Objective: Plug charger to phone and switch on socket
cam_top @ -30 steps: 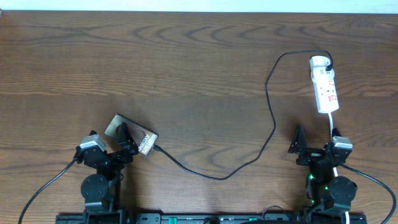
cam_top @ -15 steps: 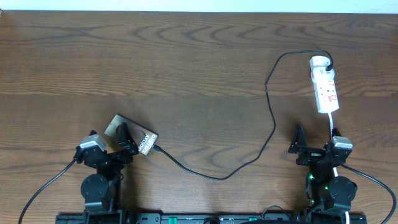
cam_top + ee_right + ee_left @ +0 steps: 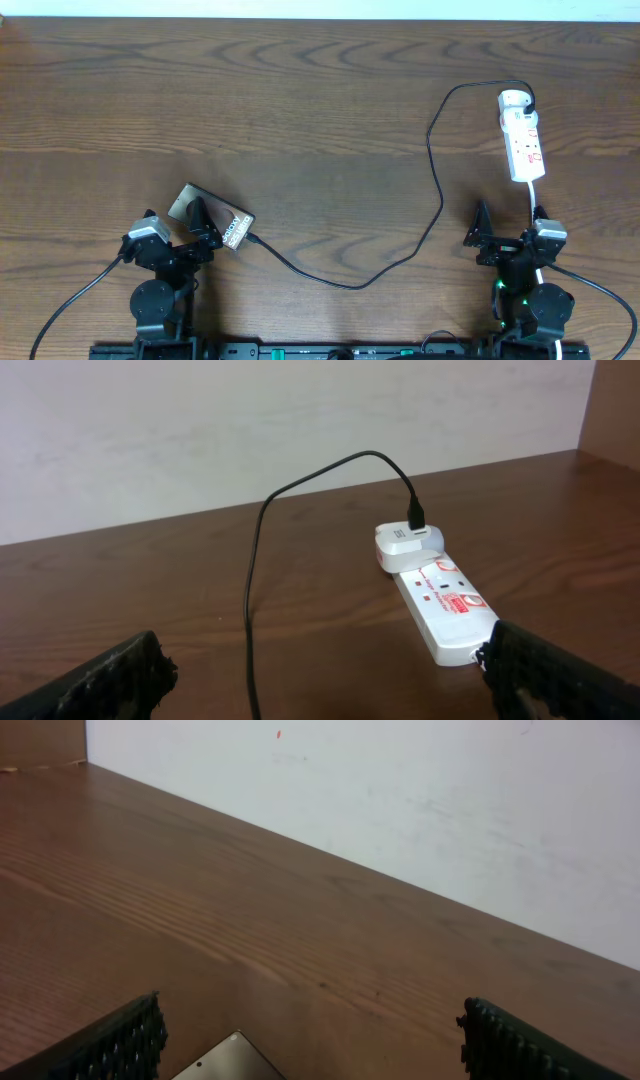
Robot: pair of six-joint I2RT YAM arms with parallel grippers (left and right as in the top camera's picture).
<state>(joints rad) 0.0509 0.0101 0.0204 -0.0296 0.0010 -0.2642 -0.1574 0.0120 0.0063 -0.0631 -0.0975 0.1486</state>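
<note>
The brown phone point(image 3: 210, 216) lies flat at the front left, its corner showing in the left wrist view point(image 3: 228, 1060). The thin black charger cable point(image 3: 433, 190) runs from the phone's right end across the table to the white plug on the socket point(image 3: 522, 134) at the right. The plug tip touches the phone's edge. In the right wrist view the socket point(image 3: 440, 605) lies ahead to the right, the cable point(image 3: 250, 600) in front. My left gripper point(image 3: 200, 222) is open over the phone's near end. My right gripper point(image 3: 505, 228) is open and empty, short of the socket.
The socket's own white lead runs down past my right arm base point(image 3: 532, 300). A pale wall point(image 3: 450, 800) stands behind the table's far edge. Bare wooden table point(image 3: 300, 110) spreads between phone and socket.
</note>
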